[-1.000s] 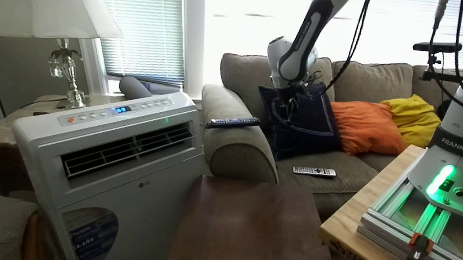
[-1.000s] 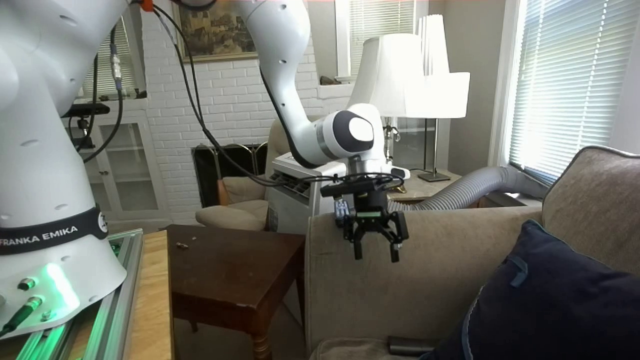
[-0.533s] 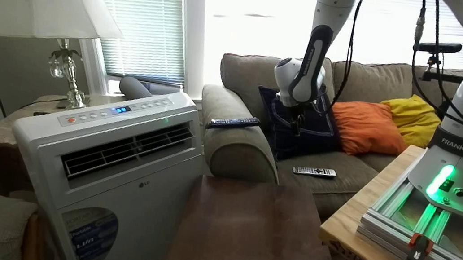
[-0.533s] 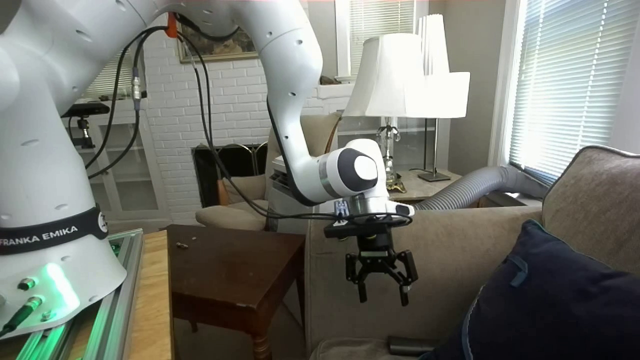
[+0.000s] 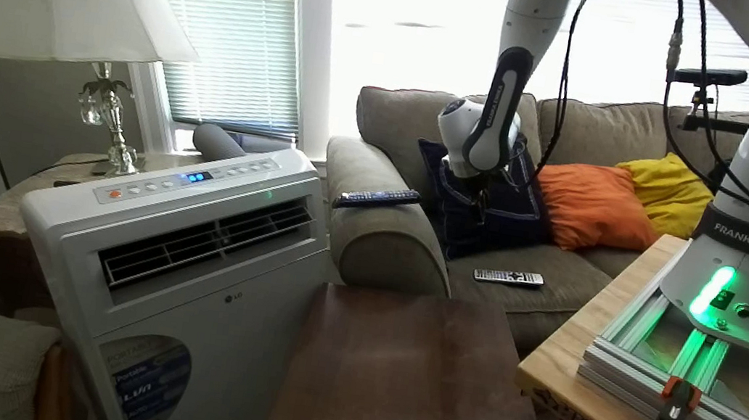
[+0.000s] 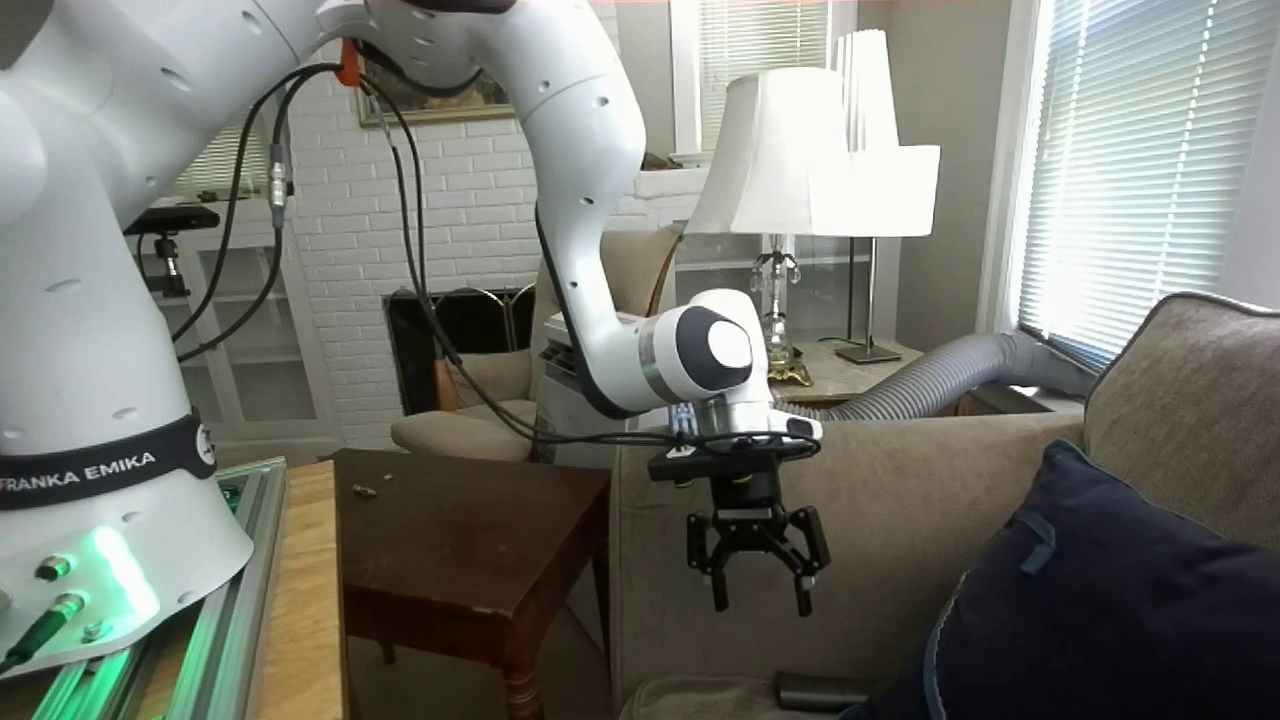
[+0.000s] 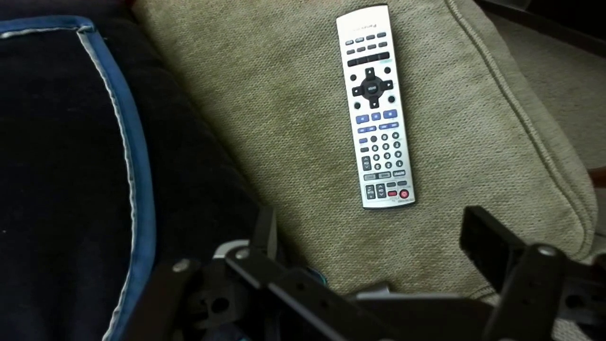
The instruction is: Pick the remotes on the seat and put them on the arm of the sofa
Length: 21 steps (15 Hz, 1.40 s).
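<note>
Black tool (image 6: 762, 598), jaws wide apart and empty, lower and nearer the silver remote (image 7: 376, 108) than before

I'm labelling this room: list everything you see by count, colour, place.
silver remote: 1, silver, on the seat
dark remote: 1, black, across the arm of the sofa
sofa: 1, beige, by the blinds
pillows: 2, navy and orange, on the sofa
pillow or cloth: 1, yellow, on the sofa
air conditioner: 1, white, beside the sofa
table: 1, brown, before the sofa
side table: 1, beige, by the air conditioner
lamps: at least 2, white, on the side table
armchair: 1, beige, by the air conditioner
bench: 1, pale wood, by the table
robot arm: 1, white, on the bench
fingers: 2, black, apart above the seat
</note>
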Tool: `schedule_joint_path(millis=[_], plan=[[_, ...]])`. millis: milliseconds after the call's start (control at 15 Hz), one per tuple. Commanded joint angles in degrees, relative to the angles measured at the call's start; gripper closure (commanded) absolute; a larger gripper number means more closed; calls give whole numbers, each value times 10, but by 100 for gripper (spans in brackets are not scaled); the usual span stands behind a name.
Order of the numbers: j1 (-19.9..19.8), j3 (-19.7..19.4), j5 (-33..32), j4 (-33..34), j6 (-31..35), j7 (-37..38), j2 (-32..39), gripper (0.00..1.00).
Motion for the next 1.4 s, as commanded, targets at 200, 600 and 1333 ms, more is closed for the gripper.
schedule_joint_path(millis=[200,600,1333], plan=[[17,-38,-13,90,-119,18,97,0],[-87,3,7,190,-64,-52,211,0],[-169,77,25,256,-125,-265,253,0]])
